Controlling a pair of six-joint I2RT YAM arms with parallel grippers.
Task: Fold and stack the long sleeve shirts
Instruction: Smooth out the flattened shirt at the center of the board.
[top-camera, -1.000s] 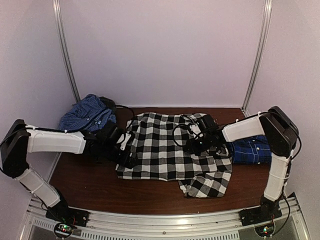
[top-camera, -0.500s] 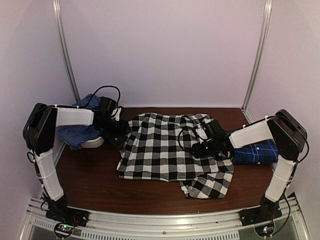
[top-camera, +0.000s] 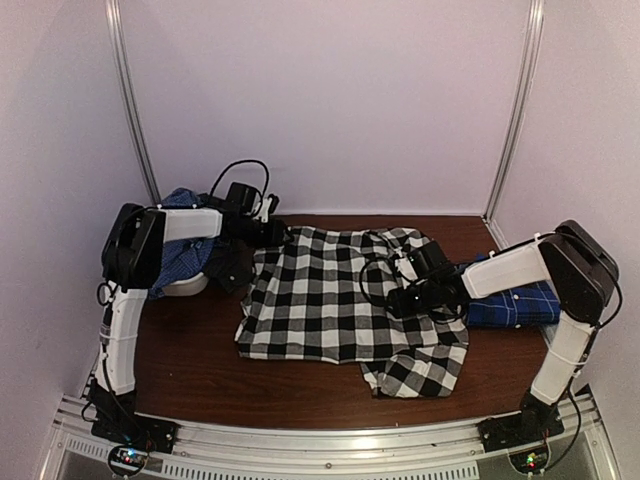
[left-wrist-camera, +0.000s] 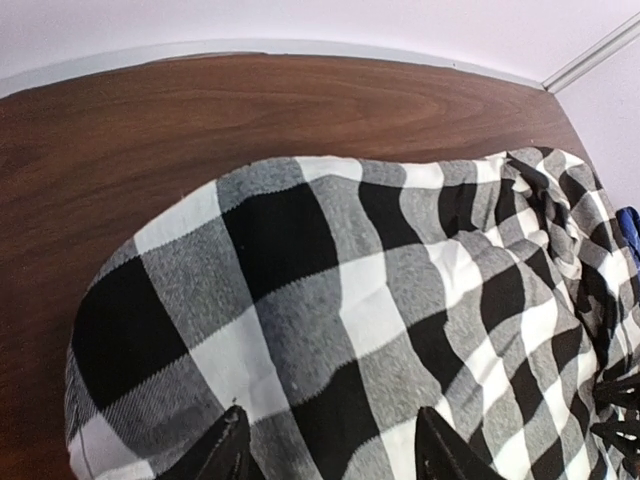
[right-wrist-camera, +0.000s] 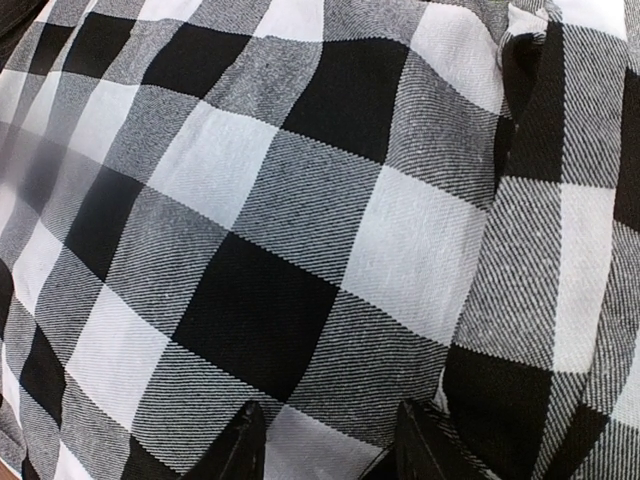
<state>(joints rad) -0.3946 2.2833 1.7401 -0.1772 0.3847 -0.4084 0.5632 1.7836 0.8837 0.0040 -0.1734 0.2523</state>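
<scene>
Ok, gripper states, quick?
Left gripper: open over the black-and-white shirt.
Right gripper: jaws apart on the same shirt; grip cannot be told.

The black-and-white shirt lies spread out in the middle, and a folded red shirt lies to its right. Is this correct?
No. The folded shirt beside the black-and-white shirt is blue, not red; the top view shows it. The rest is correct.

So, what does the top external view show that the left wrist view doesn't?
Only top external: the left arm, the right arm, the crumpled blue plaid cloth shirt at the back left and the white rounded object next to it. Only left wrist: the weave and rounded edge of the black-and-white check cloth shirt, seen close up. Both: that shirt lying on the brown wooden table.
</scene>
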